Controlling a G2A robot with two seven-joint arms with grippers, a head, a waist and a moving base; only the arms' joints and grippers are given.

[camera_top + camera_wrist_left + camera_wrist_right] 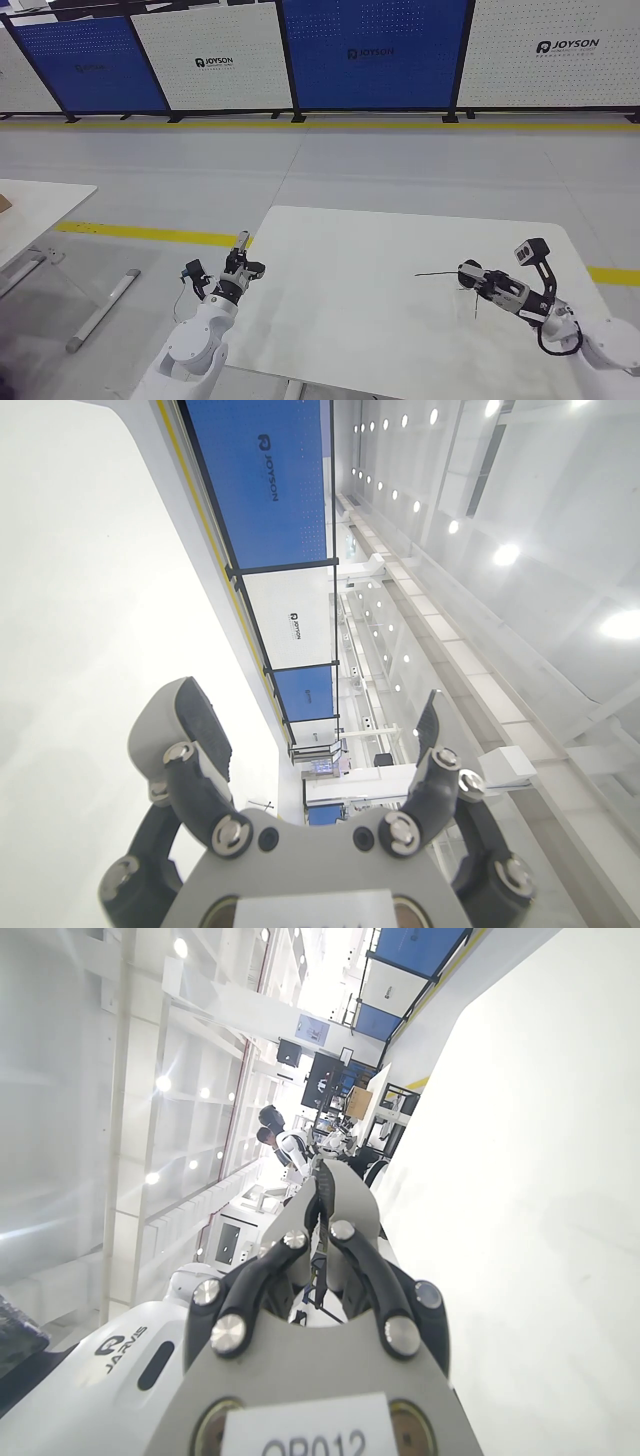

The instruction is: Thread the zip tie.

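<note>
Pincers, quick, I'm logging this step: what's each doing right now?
Left pincer: open, empty.
Right pincer: shut on the zip tie.

logos: blue and white wall panels (215, 45) | lettered, numbered tag (310, 1433): right wrist plate (310, 1368)

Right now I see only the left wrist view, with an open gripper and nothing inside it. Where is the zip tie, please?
Observer: The right gripper holds the zip tie over the right part of the table.
Operator: Is that gripper fully shut on it?
Observer: Yes. In the right wrist view its fingers are pressed together.
Operator: Which way does the free end point?
Observer: In the top view it points across the table toward the left gripper, which is at the table's left edge, well apart from it.
</note>
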